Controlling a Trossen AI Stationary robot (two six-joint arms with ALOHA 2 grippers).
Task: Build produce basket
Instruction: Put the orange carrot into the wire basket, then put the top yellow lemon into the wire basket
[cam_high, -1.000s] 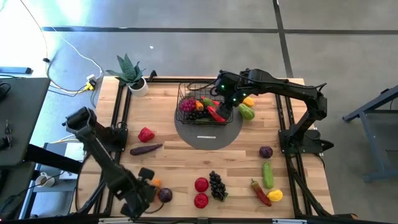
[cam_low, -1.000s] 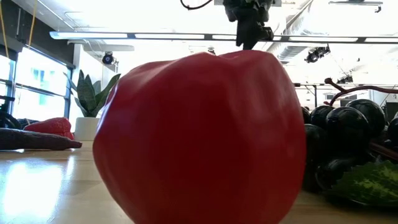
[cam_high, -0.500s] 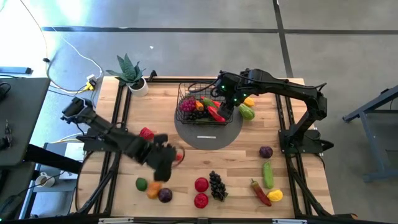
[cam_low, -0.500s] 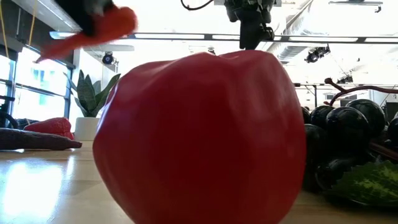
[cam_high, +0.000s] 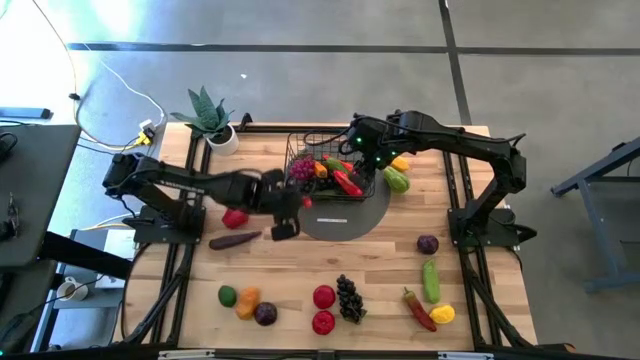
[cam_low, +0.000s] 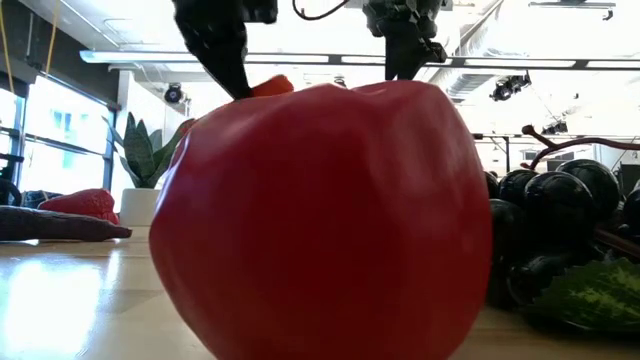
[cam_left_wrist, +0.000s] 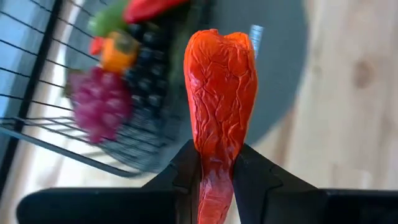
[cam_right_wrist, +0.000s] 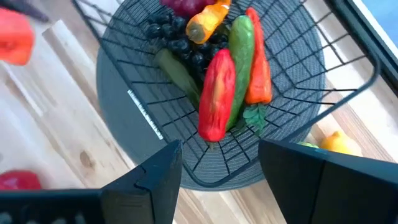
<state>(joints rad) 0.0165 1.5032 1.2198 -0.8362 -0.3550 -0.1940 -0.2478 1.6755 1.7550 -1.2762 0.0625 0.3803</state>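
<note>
Seen from above, the left gripper (cam_high: 287, 212) is clenching a wrinkled orange-red pepper (cam_left_wrist: 219, 93) by its narrow end, its long axis running straight out from between the fingers. It is hanging just off the front-left corner of the black wire basket (cam_high: 303, 152), which is sitting on a flat grey disc (cam_high: 335, 222) at the table's middle, already holding grapes, peppers and a cucumber. The basket is lying just behind the carried pepper, so the left arm is the nearer one for the drop. The right gripper (cam_high: 362, 150) is hovering over the basket's right side, jaws parted and empty.
</note>
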